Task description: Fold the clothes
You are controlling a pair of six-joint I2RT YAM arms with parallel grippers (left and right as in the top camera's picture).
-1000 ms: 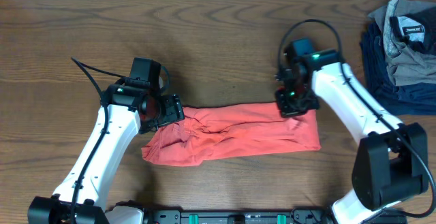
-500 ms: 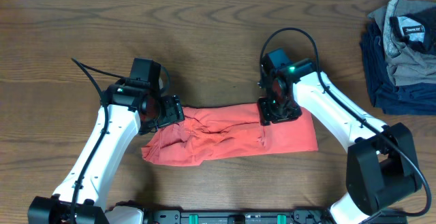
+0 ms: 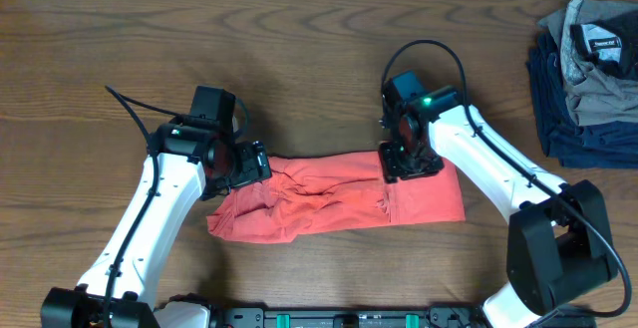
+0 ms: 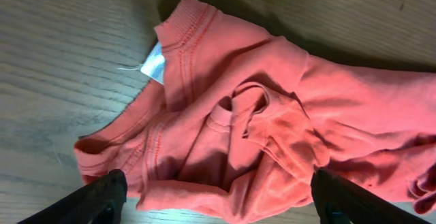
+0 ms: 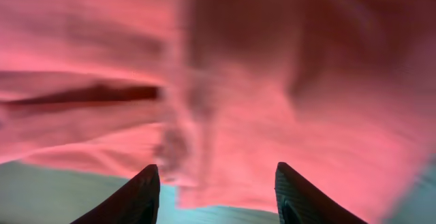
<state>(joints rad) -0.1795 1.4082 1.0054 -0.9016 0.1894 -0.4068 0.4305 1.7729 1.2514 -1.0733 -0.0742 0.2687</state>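
The clothes, a coral-red T-shirt [image 3: 339, 200], lie bunched into a long strip across the middle of the wooden table. My left gripper [image 3: 261, 164] hovers over the strip's left end. In the left wrist view the ribbed collar with its white label [image 4: 154, 65] and crumpled folds of the shirt [image 4: 272, 115] lie under the left gripper [image 4: 216, 184], whose jaws are open wide with nothing in them. My right gripper [image 3: 407, 164] sits low over the shirt's far edge, right of centre. The right wrist view shows it [image 5: 216, 173] open just above the cloth [image 5: 286, 81], holding nothing.
A pile of grey and navy garments [image 3: 588, 69] lies at the table's back right corner. Bare wood table [image 3: 299, 49] surrounds the shirt on all sides.
My right gripper slid left along the shirt's far edge and opened, letting the cloth go; the right end of the shirt shifted slightly. The left jaws spread a little wider.
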